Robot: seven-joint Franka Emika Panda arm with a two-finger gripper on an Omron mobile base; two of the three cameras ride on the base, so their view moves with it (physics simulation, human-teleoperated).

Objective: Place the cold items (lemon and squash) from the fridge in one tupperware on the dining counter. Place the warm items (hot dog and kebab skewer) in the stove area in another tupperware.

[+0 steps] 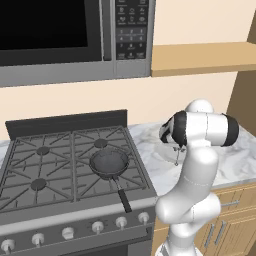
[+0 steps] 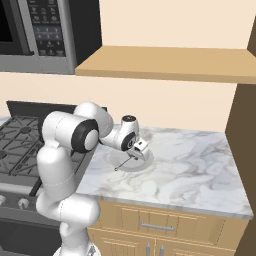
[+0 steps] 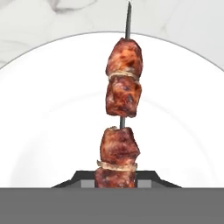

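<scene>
Gripper [image 2: 134, 153] closed on the near end of the kebab skewer [image 3: 121, 131], which sits over the white plate [image 3: 52, 109] right of the stove [image 1: 65, 165], its long axis running straight out from the fingers, so lift should be vertical.

Brown kebab skewer [image 3: 121, 127] — white plate [image 3: 52, 131]

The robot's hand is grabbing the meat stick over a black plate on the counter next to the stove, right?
Not quite: the plate is white, as the hand view shows. The rest holds: the gripper is shut on the kebab skewer, over the counter beside the stove.
</scene>
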